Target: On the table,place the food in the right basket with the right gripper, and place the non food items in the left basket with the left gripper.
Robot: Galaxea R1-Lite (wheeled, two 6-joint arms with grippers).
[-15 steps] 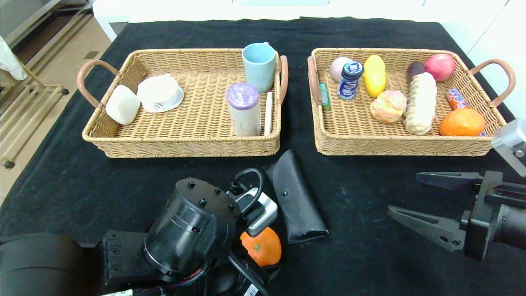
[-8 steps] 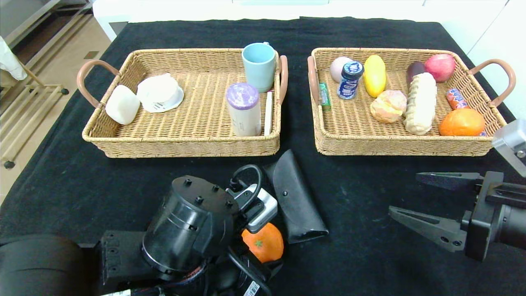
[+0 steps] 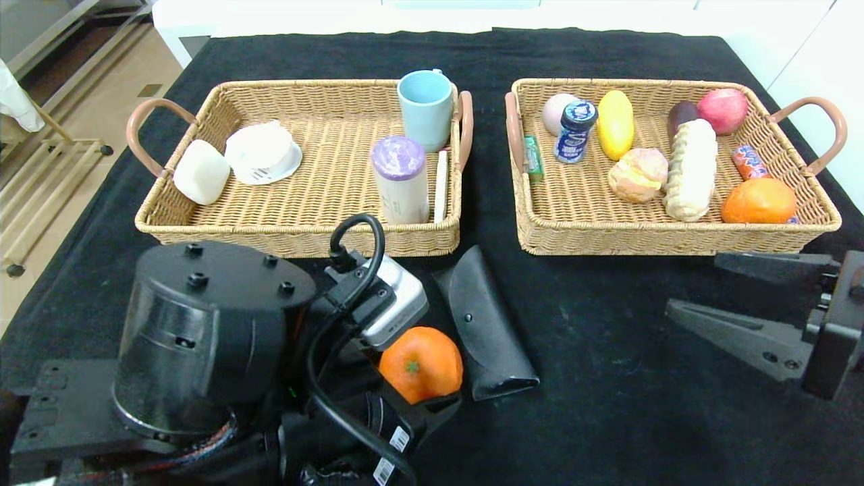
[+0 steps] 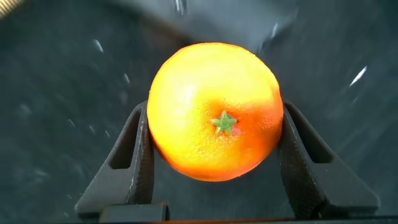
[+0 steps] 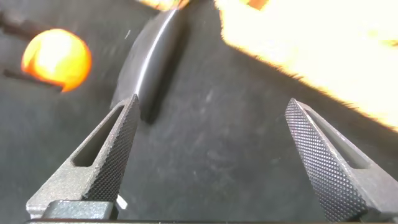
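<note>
My left gripper (image 3: 417, 381) is shut on an orange (image 3: 420, 361) and holds it above the black table, near the front and left of centre. In the left wrist view the orange (image 4: 214, 112) sits between both fingers (image 4: 140, 155). A black glasses case (image 3: 482, 331) lies on the cloth just right of the orange. My right gripper (image 3: 695, 283) is open and empty at the right, in front of the right basket (image 3: 675, 244). The right wrist view shows the case (image 5: 152, 68) and the orange (image 5: 56, 58) beyond its open fingers (image 5: 115, 149).
The left basket (image 3: 304, 244) holds a blue cup (image 3: 425, 108), a purple-lidded tube (image 3: 401, 177), a white bowl and a white block. The right basket holds fruit, bread, a can and snacks. The floor drops off beyond the table's left edge.
My left gripper has risen with the orange, lifting it off the cloth and toward the camera. My right gripper has shifted slightly right and toward the right basket, still open.
</note>
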